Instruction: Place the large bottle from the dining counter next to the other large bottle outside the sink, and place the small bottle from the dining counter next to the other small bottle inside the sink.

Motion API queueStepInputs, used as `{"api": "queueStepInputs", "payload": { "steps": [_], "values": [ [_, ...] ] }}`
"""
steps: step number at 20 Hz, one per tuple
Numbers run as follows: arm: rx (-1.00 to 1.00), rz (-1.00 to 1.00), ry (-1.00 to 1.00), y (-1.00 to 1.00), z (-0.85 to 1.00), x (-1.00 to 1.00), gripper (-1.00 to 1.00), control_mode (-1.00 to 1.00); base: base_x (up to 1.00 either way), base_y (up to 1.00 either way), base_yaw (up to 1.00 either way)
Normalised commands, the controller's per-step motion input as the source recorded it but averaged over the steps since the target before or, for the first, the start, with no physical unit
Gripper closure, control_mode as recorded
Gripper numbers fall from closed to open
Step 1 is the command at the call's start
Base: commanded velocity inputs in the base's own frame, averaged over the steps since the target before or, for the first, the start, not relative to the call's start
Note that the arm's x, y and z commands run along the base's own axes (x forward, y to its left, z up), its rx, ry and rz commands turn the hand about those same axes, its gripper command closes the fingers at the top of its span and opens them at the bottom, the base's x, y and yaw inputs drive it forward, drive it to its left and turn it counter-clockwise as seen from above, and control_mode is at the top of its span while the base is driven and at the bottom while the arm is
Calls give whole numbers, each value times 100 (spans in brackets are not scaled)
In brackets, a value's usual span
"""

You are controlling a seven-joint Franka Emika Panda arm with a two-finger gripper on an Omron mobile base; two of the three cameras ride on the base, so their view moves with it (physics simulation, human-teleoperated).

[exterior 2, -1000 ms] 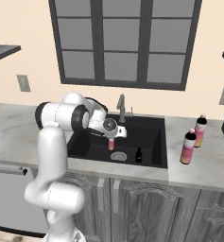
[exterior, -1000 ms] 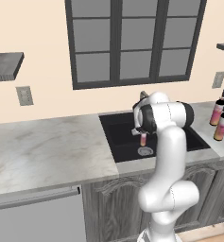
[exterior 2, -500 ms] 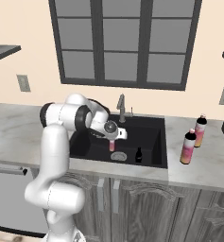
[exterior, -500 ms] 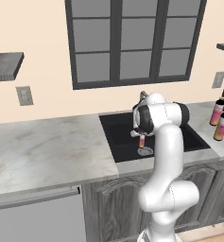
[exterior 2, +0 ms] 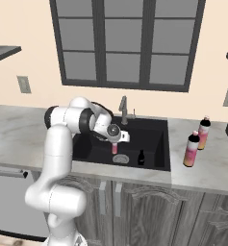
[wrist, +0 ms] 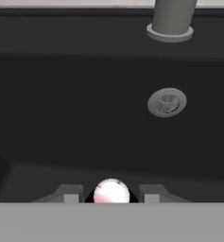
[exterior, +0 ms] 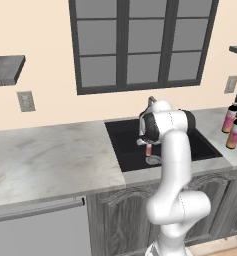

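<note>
One small pink bottle (exterior 2: 114, 148) hangs upright over the black sink (exterior 2: 154, 139), just above the round grey drain (exterior 2: 120, 159). The tool (exterior 2: 115, 142) has its two light grey tips pressed close on the top of that small pink bottle, so it has hold of it. In the hand view the bottle's round white and pink top (wrist: 111, 193) sits right between the two tips, and the drain (wrist: 167, 102) lies further off on the dark sink floor. Another small bottle (exterior 2: 141, 157), a dark one, stands upright inside the sink, near the drain and a little to the right of the pink one. A grey tap (exterior 2: 122, 110) rises at the back edge of the sink. Two big pink and yellow bottles (exterior 2: 191, 150) stand side by side on the grey counter (exterior 2: 209, 166) to the right of the sink. Behind it all is a dark window (exterior 2: 125, 43) in a cream wall.
</note>
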Motion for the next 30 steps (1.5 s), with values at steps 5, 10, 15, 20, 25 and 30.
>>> {"api": "queueStepInputs", "payload": {
  "steps": [5, 10, 15, 20, 25, 30],
  "values": [
    [0, 0, 0, -4, -11, 8, -100, -100, 0, 0, 0],
    [0, 0, 0, -15, -2, 4, -100, -100, 0, 0, 0],
    [0, 0, -3, -12, 12, 12, -100, -100, 0, 0, 0],
    [0, 0, -5, 0, 27, 5, -100, -100, 0, 0, 0],
    [0, 0, -2, 7, 2, 1, -100, -100, 0, 0, 0],
    [0, 0, -2, 27, 0, 0, -100, -100, 0, 0, 0]
  ]
}}
